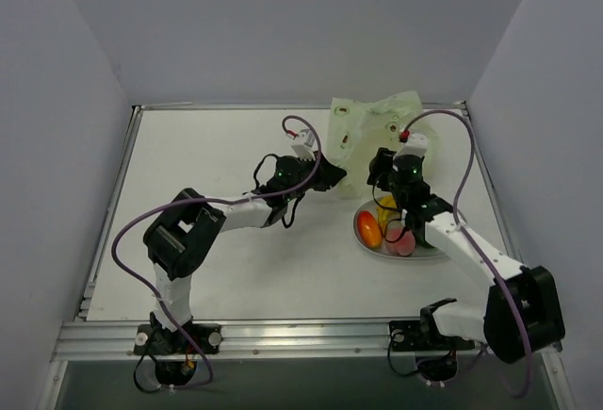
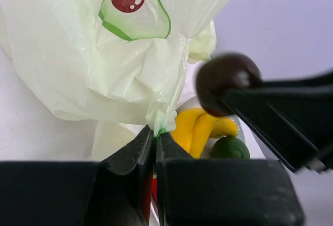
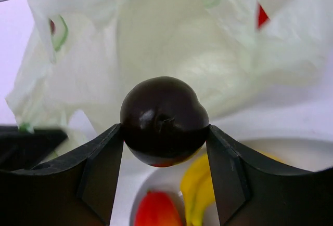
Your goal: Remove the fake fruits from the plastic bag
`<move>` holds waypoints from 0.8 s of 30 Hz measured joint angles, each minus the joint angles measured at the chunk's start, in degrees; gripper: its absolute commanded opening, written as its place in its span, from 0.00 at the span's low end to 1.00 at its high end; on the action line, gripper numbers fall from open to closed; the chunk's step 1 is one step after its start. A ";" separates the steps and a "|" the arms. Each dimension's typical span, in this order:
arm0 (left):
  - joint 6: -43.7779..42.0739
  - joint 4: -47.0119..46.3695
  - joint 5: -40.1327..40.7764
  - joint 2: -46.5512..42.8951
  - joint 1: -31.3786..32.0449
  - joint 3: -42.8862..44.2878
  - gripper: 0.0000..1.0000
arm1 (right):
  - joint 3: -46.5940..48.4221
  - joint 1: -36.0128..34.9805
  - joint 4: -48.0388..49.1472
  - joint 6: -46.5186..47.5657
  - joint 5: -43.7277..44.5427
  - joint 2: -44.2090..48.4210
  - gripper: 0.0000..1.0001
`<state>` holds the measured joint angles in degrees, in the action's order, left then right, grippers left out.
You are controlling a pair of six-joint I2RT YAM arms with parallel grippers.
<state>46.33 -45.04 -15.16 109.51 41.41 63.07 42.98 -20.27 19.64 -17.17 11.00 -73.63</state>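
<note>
Worktop [image 1: 236, 240] first: white and walled in, with everything crowded toward its far right corner. The plastic bag [image 1: 372, 132] stands there, pale green, crinkled and printed with avocados, its mouth turned toward the arms. It stands up rather than slumping because the left gripper [image 2: 155, 135] is clenched tight on a gathered fold of its edge. I take that as a way of anchoring the bag so it cannot drag along when fruit is pulled from it.

Just in front of the bag lies the pale plate [image 1: 424, 253], evidently the drop-off spot. The banana [image 1: 386, 210], the orange-red oval [image 1: 369, 229] and the pink peach [image 1: 403, 243] already lie on it. The left wrist view also shows the green oval [image 2: 230, 147] tucked beside the banana.

The right gripper [image 3: 164, 132] hangs between the bag's mouth and the plate, roughly half spread. Its two fingers press on opposite sides of the dark brown fruit [image 3: 164, 120], a glossy round thing held clear of the bag and above the plate. From the right wrist view the bag's hollow looks pale and bare, though its folds hide the deeper corners, so I cannot tell whether any fruit remains inside. My guess is that this one only needs lowering and releasing.
</note>
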 measured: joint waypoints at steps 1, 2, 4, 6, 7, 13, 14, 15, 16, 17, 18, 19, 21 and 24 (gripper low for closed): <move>0.42 -0.28 -0.02 0.11 -0.20 0.00 0.02 | -2.08 0.13 -1.01 -0.87 0.81 3.43 0.34; 0.70 -0.66 -0.07 0.20 -0.35 0.02 0.02 | -4.09 0.37 -2.45 -1.70 1.95 6.93 0.34; 1.05 -1.36 -0.13 0.24 -0.63 0.00 0.03 | -7.26 0.92 -5.84 -3.96 4.94 14.03 0.33; 1.25 -2.29 -0.24 0.22 -0.76 -0.04 0.02 | -9.88 2.89 -9.20 -6.71 8.17 21.20 0.30; 1.33 -2.80 -0.26 0.22 -0.79 -0.09 0.02 | -10.91 4.26 -10.86 -8.33 9.97 24.59 0.29; 2.19 -4.96 -0.92 0.22 -0.79 -0.98 0.02 | -12.37 14.25 -19.45 -14.86 16.76 30.29 0.28; 2.21 -4.96 -0.98 0.22 -0.76 -1.05 0.02 | -12.37 16.22 -20.26 -15.39 16.68 29.33 0.28; 2.21 -4.96 -1.05 0.22 -0.76 -1.05 0.02 | -12.37 18.60 -20.81 -15.85 16.26 28.17 0.27; 2.23 -5.01 -1.11 0.22 -0.74 -1.05 0.02 | -12.37 21.00 -21.11 -16.11 15.54 26.58 0.27; 2.23 -5.05 -1.14 0.22 -0.74 -1.05 0.02 | -12.37 23.30 -21.18 -16.24 14.25 24.68 0.27; 2.25 -5.11 -1.14 0.22 -0.74 -1.05 0.03 | -12.37 25.92 -21.22 -16.31 12.81 22.16 0.27; 2.27 -5.16 -1.14 0.22 -0.74 -1.05 0.02 | -12.37 27.58 -21.31 -16.35 11.58 20.35 0.27; 2.34 -5.33 -1.16 0.22 -0.70 -1.05 0.03 | -12.46 29.81 -21.31 -16.33 9.40 18.01 0.27; 2.38 -5.42 -1.16 0.22 -0.63 -1.05 0.02 | -12.59 32.33 -20.15 -16.20 6.27 16.46 0.28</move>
<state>48.71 -50.46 -16.32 109.73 40.77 62.02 30.39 12.05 -0.51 -33.36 17.28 -57.17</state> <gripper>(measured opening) 0.028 0.561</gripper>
